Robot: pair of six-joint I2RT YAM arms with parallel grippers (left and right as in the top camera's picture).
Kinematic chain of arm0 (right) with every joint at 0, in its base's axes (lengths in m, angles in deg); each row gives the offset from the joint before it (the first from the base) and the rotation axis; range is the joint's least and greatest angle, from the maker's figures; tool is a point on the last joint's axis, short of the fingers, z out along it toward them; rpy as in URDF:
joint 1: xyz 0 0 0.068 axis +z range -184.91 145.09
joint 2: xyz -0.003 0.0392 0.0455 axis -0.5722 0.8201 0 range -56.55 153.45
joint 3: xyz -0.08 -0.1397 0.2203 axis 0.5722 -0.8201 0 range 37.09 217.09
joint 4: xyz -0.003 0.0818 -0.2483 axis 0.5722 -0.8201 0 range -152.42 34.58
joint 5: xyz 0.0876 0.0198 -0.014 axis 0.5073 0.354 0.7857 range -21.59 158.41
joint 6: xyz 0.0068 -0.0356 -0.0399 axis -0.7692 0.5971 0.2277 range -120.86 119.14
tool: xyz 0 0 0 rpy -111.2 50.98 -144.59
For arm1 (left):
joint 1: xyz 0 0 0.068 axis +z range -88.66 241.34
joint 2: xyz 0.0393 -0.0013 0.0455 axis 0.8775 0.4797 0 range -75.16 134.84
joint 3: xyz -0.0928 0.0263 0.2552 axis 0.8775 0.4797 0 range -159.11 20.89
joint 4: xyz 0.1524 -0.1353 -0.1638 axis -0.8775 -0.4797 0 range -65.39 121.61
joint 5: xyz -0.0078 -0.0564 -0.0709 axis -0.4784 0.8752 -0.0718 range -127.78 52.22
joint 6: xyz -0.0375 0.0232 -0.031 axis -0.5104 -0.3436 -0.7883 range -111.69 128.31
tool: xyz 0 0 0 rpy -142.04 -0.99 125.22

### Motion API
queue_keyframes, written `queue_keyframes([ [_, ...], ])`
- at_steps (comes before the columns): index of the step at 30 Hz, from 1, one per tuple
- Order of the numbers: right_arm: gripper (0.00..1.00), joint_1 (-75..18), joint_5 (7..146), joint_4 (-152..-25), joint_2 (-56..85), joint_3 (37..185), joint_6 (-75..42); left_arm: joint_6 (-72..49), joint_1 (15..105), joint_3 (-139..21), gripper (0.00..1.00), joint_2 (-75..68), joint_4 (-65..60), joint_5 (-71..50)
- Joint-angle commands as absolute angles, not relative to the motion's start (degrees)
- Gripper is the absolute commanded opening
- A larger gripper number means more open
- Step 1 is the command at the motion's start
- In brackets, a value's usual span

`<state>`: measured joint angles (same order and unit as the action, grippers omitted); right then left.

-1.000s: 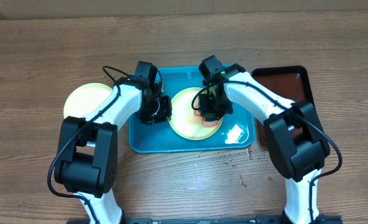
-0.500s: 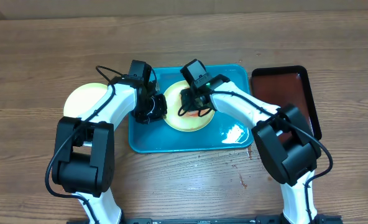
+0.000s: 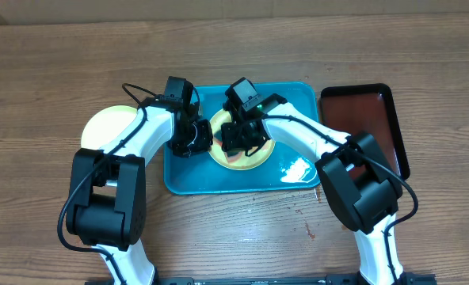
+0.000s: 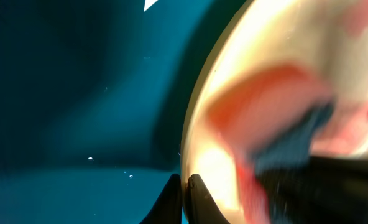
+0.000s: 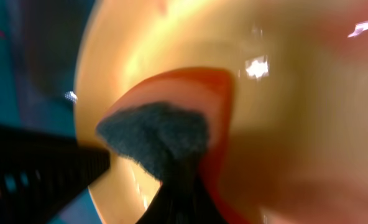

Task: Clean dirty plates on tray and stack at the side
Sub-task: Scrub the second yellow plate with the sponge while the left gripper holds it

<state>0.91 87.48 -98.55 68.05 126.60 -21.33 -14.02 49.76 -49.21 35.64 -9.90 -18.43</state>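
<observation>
A pale yellow plate smeared with red sauce lies in the turquoise tray. My left gripper is shut on the plate's left rim; in the left wrist view its fingertips pinch the plate's edge over the tray floor. My right gripper is over the plate, shut on a dark blue-grey sponge. The sponge presses on the plate at a red sauce smear; from overhead the right gripper mostly hides it. A second pale plate lies on the table left of the tray.
A dark brown-red tray lies just right of the turquoise one. Small crumbs or spots dot the wooden table near the front. Both arms crowd the left half of the turquoise tray.
My right gripper has swept left across the plate with the sponge. The plate and my left gripper have shifted slightly left and back in the tray.
</observation>
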Motion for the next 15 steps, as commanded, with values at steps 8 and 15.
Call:
queue_keyframes([
  [8, 0.04, 0.2, 73.2, -112.3, 67.5, 129.1, -25.1, -13.6, 49.4, -49.2, 0.04, 36.1, -9.9, -18.9],
  [15, 0.04, -2.3, 55.5, -116.7, 67.2, 129.2, -31.6, -13.5, 49.4, -49.2, 0.04, 36.1, -10.4, -18.8],
])
